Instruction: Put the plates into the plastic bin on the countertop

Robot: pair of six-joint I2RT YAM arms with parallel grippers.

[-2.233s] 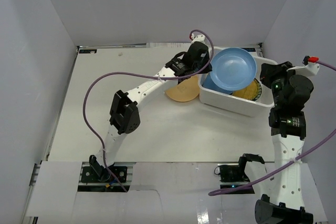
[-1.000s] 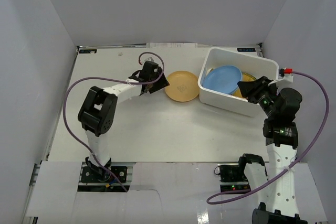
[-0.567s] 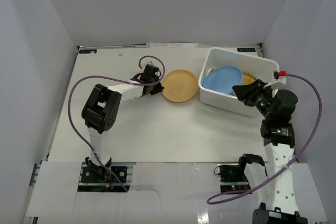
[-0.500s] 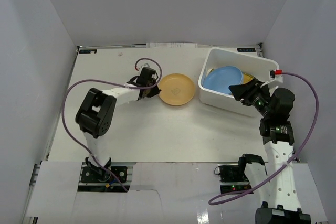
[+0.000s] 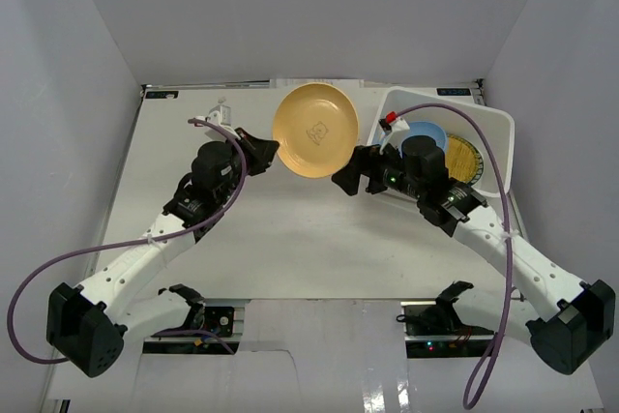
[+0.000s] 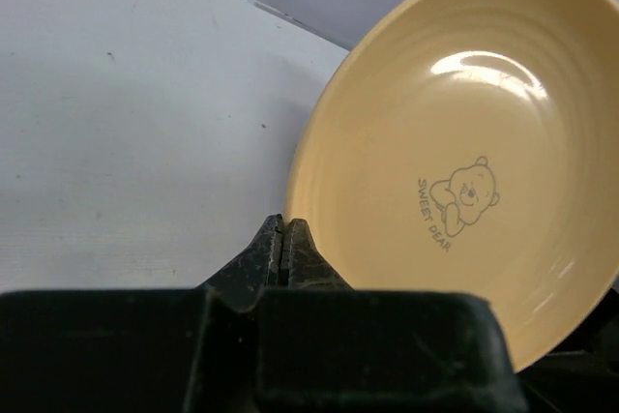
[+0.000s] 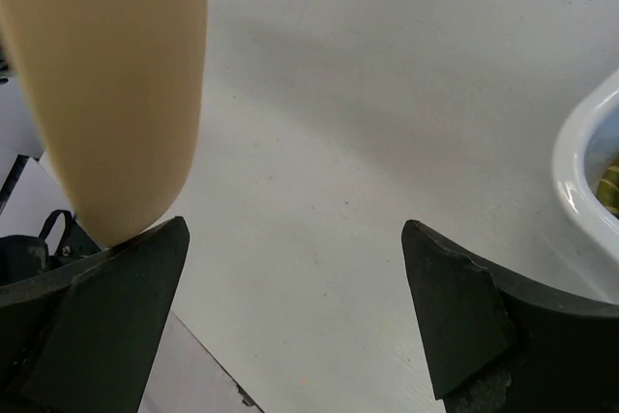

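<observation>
The orange-yellow plate (image 5: pixel 315 130) (a little bear and "SWEET DEAR" printed in its well) stands tilted on edge above the countertop (image 5: pixel 290 239). Its rim is pinched by the left gripper (image 5: pixel 274 152), and its lower edge is close by the spread fingers of the right gripper (image 5: pixel 348 179). Behind the right gripper, the plastic bin (image 5: pixel 455 105) holds a light blue plate (image 5: pixel 433 131) and a yellow-green striped plate (image 5: pixel 464 157).

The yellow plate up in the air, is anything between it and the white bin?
Yes. The open right gripper sits right beside the plate, toward the bin, and its arm crosses the bin's near corner.
</observation>
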